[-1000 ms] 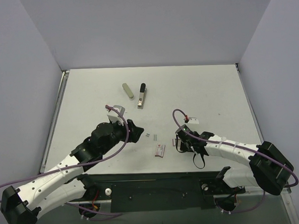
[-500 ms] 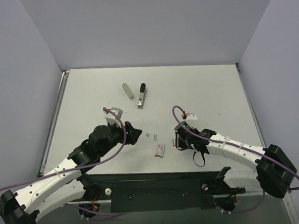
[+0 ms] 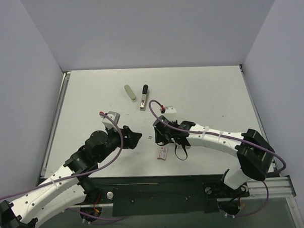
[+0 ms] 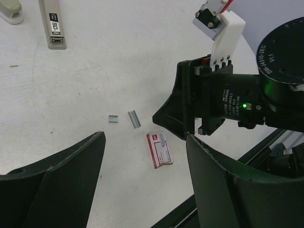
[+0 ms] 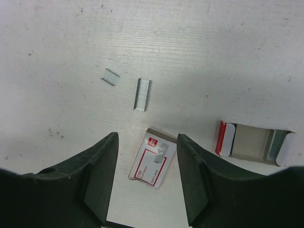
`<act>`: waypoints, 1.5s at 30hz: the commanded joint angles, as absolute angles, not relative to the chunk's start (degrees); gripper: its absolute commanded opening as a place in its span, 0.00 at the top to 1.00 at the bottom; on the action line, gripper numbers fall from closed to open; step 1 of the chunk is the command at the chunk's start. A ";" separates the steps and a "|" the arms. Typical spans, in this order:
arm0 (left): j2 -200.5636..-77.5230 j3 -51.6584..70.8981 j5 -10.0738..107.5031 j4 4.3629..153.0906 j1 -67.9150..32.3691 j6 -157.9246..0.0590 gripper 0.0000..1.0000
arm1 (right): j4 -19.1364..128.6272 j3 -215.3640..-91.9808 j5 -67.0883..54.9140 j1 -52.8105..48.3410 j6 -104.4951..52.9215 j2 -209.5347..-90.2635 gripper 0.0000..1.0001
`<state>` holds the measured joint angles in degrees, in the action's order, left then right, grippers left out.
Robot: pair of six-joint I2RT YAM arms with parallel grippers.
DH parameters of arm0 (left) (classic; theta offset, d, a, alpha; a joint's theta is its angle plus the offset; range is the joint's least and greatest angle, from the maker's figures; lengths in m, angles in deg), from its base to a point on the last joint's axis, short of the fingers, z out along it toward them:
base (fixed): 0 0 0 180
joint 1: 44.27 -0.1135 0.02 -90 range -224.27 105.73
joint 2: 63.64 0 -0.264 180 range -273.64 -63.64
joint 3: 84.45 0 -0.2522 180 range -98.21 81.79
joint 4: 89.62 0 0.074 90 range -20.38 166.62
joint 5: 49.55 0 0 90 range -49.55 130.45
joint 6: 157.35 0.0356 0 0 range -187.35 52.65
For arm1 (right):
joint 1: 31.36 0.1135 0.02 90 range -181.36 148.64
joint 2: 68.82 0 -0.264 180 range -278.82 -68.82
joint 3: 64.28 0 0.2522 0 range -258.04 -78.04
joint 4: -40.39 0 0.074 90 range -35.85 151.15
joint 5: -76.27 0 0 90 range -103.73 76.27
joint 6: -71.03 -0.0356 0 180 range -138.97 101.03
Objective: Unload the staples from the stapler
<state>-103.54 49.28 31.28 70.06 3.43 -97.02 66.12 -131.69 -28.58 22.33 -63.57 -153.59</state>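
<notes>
The stapler [image 3: 143, 97], black top over a silvery base, lies on the far part of the table; it also shows in the left wrist view [image 4: 52, 23]. Two short loose staple strips [image 5: 142, 94] [image 4: 134, 118] lie on the table between the grippers. My left gripper [image 3: 134, 139] [image 4: 145, 142] is open and empty, well above the table just left of the strips. My right gripper [image 3: 159, 136] [image 5: 147, 140] is open and empty, just right of them, above a small red-and-white staple box [image 5: 152, 161] [image 3: 162, 153]. Both grippers are well short of the stapler.
An olive-grey rounded bar [image 3: 130, 92] [image 4: 10, 9] lies left of the stapler. An open staple-box tray [image 5: 251, 145] lies right of the small box. Grey walls stand on three sides. The black front rail [image 3: 160, 187] runs along the near edge.
My right arm has swung left to the table's middle, still moving by the loose strips and the staple box. My left gripper has drawn back slightly to the left.
</notes>
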 commanded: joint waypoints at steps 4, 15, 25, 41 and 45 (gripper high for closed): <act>-100.73 49.71 26.92 67.22 3.63 -99.26 0.13 | 67.24 -138.33 -31.13 22.87 -65.99 -161.54 0.49; -96.34 51.38 23.93 64.85 3.63 -100.49 0.12 | 67.16 -142.81 -31.66 22.95 -67.49 -169.54 0.49; -90.62 53.75 21.21 63.44 3.63 -101.72 0.12 | 67.69 -142.90 -33.41 22.87 -69.16 -172.09 0.51; -85.96 54.10 19.10 59.57 3.63 -101.28 0.12 | 68.56 -143.87 -33.33 22.43 -70.56 -176.13 0.57; -85.17 53.93 19.01 58.87 3.63 -101.19 0.12 | 69.26 -143.78 -33.94 22.34 -70.56 -176.57 0.60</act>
